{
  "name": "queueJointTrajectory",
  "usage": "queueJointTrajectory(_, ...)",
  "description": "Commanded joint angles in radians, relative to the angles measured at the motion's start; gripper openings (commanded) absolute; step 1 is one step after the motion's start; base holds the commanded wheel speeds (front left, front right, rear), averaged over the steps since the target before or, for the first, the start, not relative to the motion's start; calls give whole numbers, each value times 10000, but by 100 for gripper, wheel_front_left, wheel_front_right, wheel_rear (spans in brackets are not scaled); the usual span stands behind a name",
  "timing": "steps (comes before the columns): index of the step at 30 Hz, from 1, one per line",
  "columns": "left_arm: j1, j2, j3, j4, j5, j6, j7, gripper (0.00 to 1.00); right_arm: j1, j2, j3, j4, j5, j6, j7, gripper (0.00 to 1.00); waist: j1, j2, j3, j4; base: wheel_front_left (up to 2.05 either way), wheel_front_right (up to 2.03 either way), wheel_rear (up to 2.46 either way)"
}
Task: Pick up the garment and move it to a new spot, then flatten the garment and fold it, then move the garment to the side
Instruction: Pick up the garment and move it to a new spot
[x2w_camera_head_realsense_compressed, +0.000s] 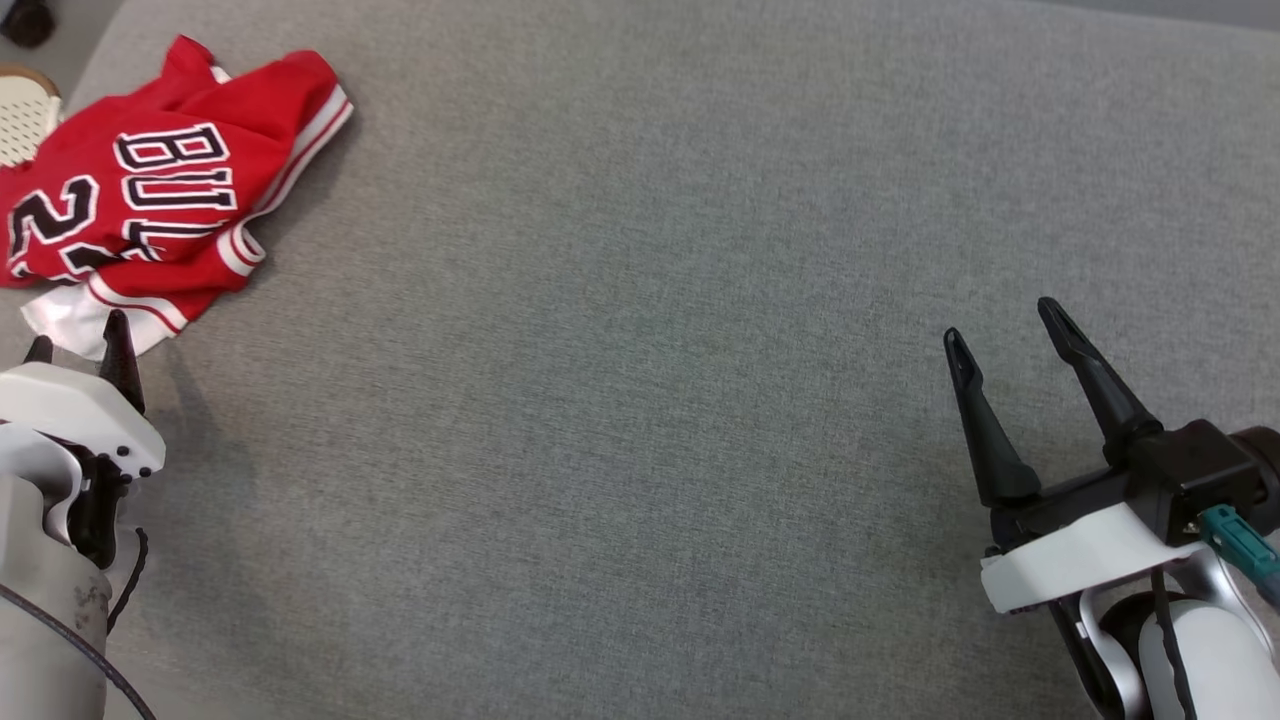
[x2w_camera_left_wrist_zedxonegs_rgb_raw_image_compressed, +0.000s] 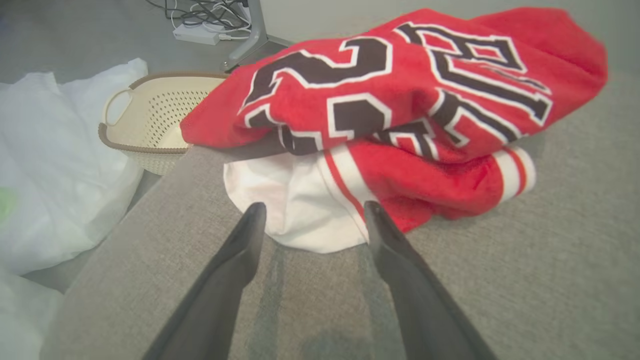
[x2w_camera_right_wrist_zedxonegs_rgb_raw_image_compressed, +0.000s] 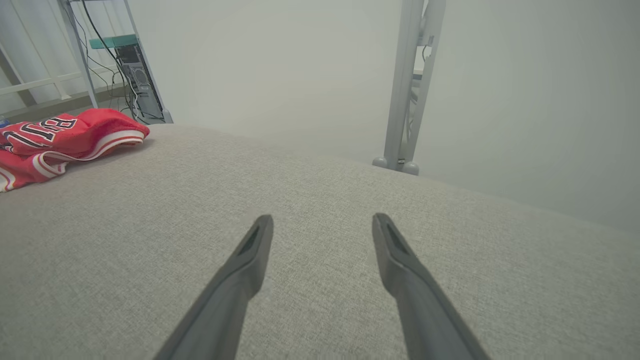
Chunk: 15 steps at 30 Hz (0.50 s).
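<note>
Barely begun, by the look: garment (x2w_camera_head_realsense_compressed: 150, 200) lies crumpled at the grey surface's (x2w_camera_head_realsense_compressed: 640, 400) far-left corner, left hand (x2w_camera_left_wrist_zedxonegs_rgb_raw_image_compressed: 314, 207) spread, tips at its white hem, right hand (x2w_camera_head_realsense_compressed: 1002, 320) spread empty, well apart; lifting, flattening, folding, setting aside remain.

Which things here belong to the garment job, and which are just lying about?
Job:
- red jersey, crumpled at the far left of the grey surface
- left gripper, open, pointed at the jersey's white edge
- right gripper, open, over bare surface

Lying about:
- cream basket
- white plastic bag
- cables
- metal stand
</note>
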Motion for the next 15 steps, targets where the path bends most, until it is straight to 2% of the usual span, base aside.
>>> queueJointTrajectory(1, -281, 52, 22, 117, -27, -62, -93, 100, -126, -113, -13, -74, -77, -1, 55, 100, 0, 0, 287, -140, 0, 0, 0)
queueJointTrajectory(8, -814, 113, 45, 1320, -266, -249, -346, 100, -440, -352, 154, -235, -33, -1, 211, 100, 0, 0, 716, -290, 0, 0, 0)
queueJointTrajectory(9, -876, 143, 22, 1447, -267, -267, -300, 96, -464, -372, 136, -237, -15, -1, 216, 100, 0, 0, 751, -325, 0, 0, 0)
queueJointTrajectory(10, -911, 171, -15, 1579, -252, -296, -206, 79, -484, -381, 108, -246, -6, -1, 220, 100, 0, 0, 782, -362, 0, 0, 0)
queueJointTrajectory(11, -932, 194, 34, 1666, -356, -313, -139, 53, -501, -385, 121, -250, 4, -1, 213, 100, 0, 0, 801, -417, 0, 0, 0)
queueJointTrajectory(12, -931, 228, 24, 1750, -348, -317, -70, 40, -507, -389, 144, -248, 31, -1, 201, 100, 0, 0, 812, -479, 0, 0, 0)
queueJointTrajectory(13, -938, 266, -33, 1813, -289, -325, -31, 31, -519, -393, 108, -266, 40, -1, 182, 100, 0, 0, 843, -530, 0, 0, 0)
queueJointTrajectory(14, -960, 270, -13, 1850, -338, -336, -95, 11, -520, -388, 50, -268, 26, -1, 162, 100, 0, 0, 857, -554, 0, 0, 0)
queueJointTrajectory(15, -947, 301, -33, 1890, -318, -248, -150, 0, -512, -378, 39, -269, 19, -1, 144, 100, 0, 0, 860, -584, 0, 0, 0)
